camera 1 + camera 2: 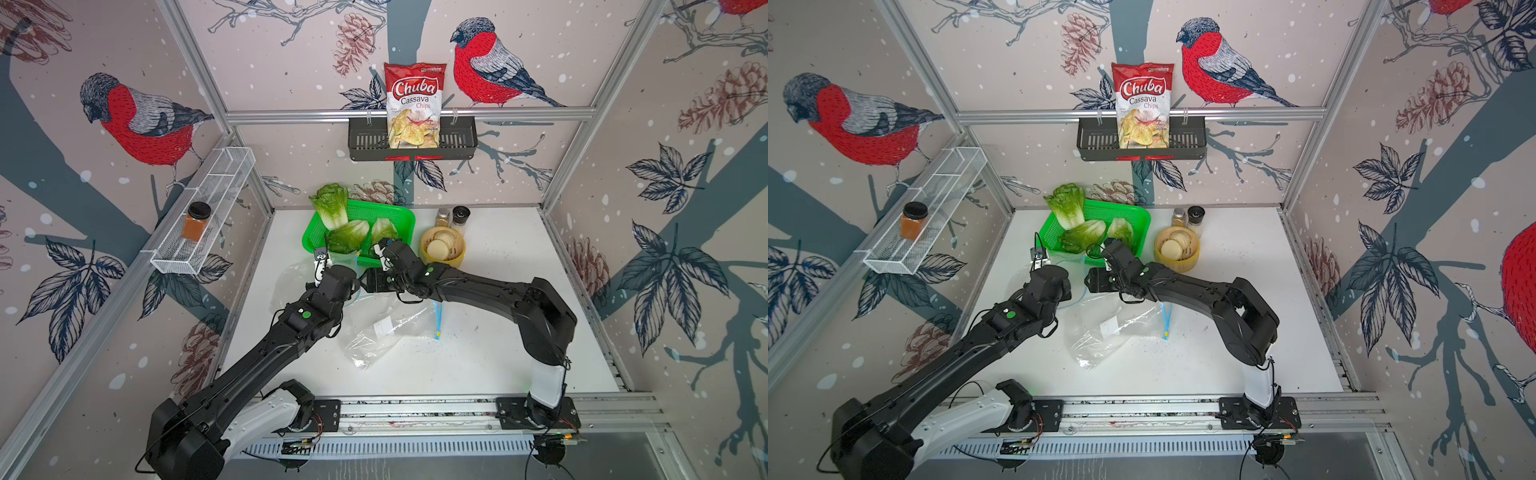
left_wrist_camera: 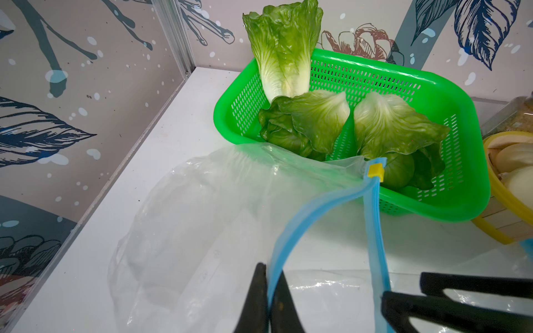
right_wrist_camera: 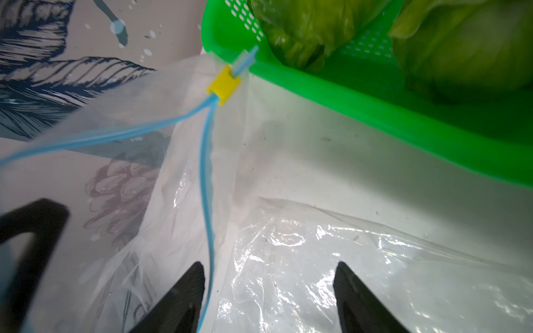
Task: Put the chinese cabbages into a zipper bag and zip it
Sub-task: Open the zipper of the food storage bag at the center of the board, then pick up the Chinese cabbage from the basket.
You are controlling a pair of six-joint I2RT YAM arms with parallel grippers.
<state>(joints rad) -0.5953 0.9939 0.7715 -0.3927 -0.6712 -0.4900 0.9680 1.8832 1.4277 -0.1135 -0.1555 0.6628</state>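
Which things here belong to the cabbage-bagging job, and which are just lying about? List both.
Job: chinese cabbages, green basket, zipper bag, left gripper, right gripper.
Lying about: second clear bag, chips bag, spice jar, yellow bowl, shakers.

Three walls point(image 1: 266, 70) carry wallpaper with red-breasted birds point(image 1: 137, 120), pine cones and dark leaves. Aluminium bars point(image 1: 291, 114) frame them. The table point(image 1: 498, 324) is white. At 12 o'clock a black shelf point(image 1: 457, 143) hangs on the back wall, and at 10 o'clock a white wire shelf point(image 1: 208, 208). At 6 o'clock runs a metal rail point(image 1: 415, 409).
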